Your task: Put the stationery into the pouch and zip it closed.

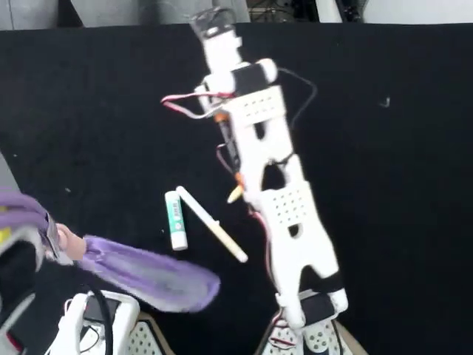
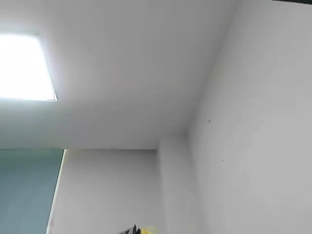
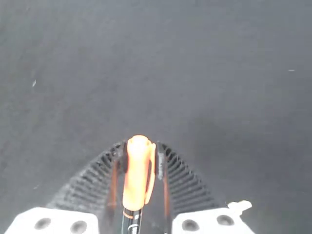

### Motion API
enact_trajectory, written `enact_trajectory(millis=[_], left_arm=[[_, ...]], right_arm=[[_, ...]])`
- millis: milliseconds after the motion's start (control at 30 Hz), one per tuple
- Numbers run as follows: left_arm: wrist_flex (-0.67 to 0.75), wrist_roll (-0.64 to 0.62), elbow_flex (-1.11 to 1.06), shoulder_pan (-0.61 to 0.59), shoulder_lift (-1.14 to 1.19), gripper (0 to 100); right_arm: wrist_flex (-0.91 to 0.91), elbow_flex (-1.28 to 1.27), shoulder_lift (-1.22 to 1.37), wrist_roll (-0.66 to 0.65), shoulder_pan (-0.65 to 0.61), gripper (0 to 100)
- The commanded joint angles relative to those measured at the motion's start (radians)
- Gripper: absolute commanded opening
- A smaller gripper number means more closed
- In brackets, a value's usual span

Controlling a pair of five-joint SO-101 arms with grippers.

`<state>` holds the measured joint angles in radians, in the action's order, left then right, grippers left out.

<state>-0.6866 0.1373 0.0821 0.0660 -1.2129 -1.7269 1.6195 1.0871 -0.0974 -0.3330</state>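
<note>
A purple pouch hangs from my left arm at the near left; my left gripper is shut, but not on it. My right gripper is shut on an orange pen and hovers over bare black table. From above, that gripper is mostly hidden under its own white arm, with the pen's tip poking out. A white tube with a green label and a cream stick-like pencil lie on the table between the arms.
A black cloth covers the whole table. The right arm's white links stretch from its base at the near edge toward the far side. The left wrist view looks up at a white ceiling with a light panel.
</note>
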Motion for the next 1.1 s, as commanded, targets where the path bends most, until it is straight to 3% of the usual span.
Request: enact_trajectory(millis=[0, 200, 400, 600, 1067], left_arm=[[0.021, -0.011, -0.137, 0.008, -0.117, 3], [0.028, -0.011, -0.239, 0.008, -0.229, 3], [0.226, -0.011, -0.381, 0.005, -0.253, 3], [0.305, -0.005, -0.532, 0.001, -0.258, 3], [0.350, -0.146, -0.581, -0.163, -0.407, 3]], right_arm=[[0.009, 0.051, -0.183, 0.009, 0.061, 1.1], [0.018, 0.051, -0.389, 0.009, 0.066, 1.1], [-0.017, 0.050, -0.585, 0.049, 0.057, 1.1], [-0.041, 0.044, -0.760, 0.080, -0.006, 1.1], [-0.048, -0.039, -1.012, 0.081, -0.094, 1.1]])
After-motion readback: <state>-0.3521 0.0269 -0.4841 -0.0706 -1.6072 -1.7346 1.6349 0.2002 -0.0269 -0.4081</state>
